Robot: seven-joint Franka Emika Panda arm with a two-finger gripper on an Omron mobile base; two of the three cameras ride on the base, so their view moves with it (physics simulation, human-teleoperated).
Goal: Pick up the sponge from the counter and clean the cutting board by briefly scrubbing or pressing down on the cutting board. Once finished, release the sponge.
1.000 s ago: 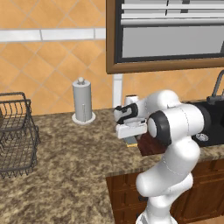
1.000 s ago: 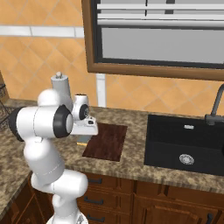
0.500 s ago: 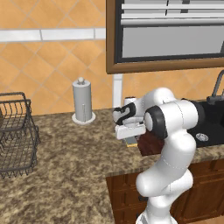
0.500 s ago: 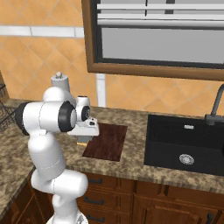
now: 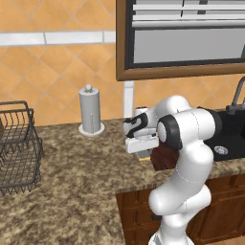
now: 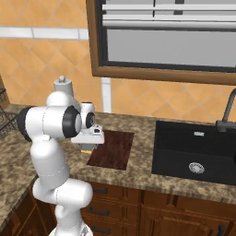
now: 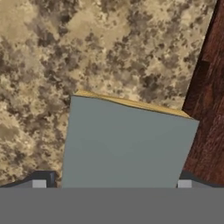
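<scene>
Speckled granite counter (image 7: 65,48) under sponge (image 7: 127,144): flat grey-green top, yellow edge.

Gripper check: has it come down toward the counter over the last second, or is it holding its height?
Yes. In the left base view the gripper sits lower against the paper towel holder than before, down over the sponge beside the cutting board.

No readable text, label, brand, number or sign is to be found on any surface in the three views.
</scene>
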